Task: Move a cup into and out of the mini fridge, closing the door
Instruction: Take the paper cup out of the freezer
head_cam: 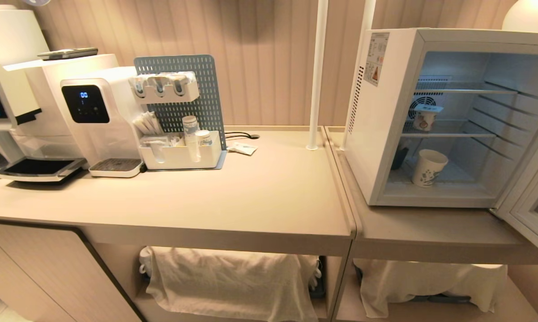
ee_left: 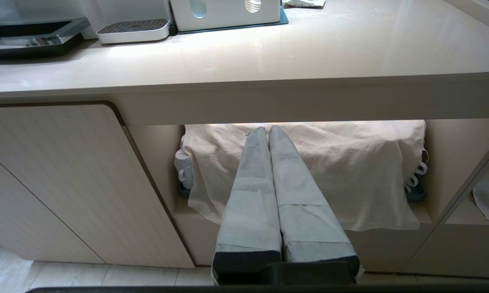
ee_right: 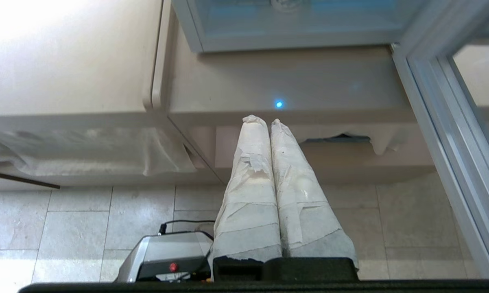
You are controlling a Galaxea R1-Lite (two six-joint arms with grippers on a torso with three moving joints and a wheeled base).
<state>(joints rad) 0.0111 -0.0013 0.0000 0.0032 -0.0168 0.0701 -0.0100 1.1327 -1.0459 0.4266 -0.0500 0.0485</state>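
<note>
The white mini fridge (head_cam: 385, 125) stands open on the right counter. Its door (head_cam: 531, 197) is swung out to the right, and its grey frame (ee_right: 444, 134) also shows in the right wrist view. The cup (head_cam: 428, 167), white with a blue print, stands upright on the fridge floor. Neither arm shows in the head view. My right gripper (ee_right: 268, 121) is shut and empty, below and in front of the counter edge under the fridge. Parked low, my left gripper (ee_left: 267, 129) is shut and empty, facing the cloth-covered shelf under the left counter.
A small foil-lidded tub (head_cam: 424, 117) sits on the fridge's middle wire shelf. On the left counter stand a water dispenser (head_cam: 94, 116) and a white organiser with stacked cups (head_cam: 181, 152). A white pole (head_cam: 316, 76) rises beside the fridge. Cloths (head_cam: 233, 277) drape the lower shelves.
</note>
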